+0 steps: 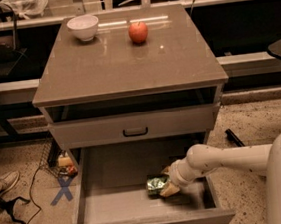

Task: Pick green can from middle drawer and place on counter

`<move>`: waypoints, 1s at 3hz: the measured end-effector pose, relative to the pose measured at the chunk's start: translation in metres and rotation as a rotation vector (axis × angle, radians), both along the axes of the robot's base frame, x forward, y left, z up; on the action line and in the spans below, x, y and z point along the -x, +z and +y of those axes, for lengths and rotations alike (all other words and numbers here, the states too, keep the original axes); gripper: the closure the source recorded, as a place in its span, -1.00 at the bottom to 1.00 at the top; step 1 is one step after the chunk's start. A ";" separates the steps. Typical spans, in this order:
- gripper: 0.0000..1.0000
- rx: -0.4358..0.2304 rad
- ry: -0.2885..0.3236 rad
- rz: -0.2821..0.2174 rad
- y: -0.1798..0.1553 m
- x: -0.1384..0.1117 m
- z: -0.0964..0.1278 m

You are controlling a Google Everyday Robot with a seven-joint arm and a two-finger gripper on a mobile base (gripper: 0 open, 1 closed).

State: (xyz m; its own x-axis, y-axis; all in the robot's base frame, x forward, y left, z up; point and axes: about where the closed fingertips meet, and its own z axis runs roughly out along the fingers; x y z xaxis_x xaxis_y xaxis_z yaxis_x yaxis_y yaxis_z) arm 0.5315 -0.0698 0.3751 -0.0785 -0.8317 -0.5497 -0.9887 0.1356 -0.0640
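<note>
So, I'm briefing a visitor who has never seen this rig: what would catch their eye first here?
The pale robot arm reaches into the open middle drawer, with its gripper right at the shiny green can on the drawer floor, right of centre. On the counter, a red apple and a white bowl sit near the back edge.

One glossy grey-brown square desk [125, 60] carries two things: one round red apple [138, 32] and one small white bowl [82, 27]. Below it two drawers show: one shut grey drawer [97, 130] with one dark handle [135, 132], and one wide grey-beige tray drawer [114, 192] pulled open. In the open one lies one small shiny green metal can [156, 185], with one tool [166, 181] on one pale arm [225, 157] right at it. One blue cross [63, 189] marks the floor.
</note>
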 end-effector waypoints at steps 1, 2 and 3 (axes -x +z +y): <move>0.76 -0.066 -0.011 0.025 0.019 0.005 -0.020; 1.00 -0.164 -0.014 0.030 0.061 0.010 -0.051; 1.00 -0.254 -0.002 -0.021 0.143 0.018 -0.102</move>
State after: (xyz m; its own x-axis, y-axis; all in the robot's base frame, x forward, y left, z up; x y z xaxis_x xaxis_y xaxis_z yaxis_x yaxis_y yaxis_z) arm 0.5134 -0.1717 0.5182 -0.0665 -0.6667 -0.7423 -0.9872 0.1519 -0.0480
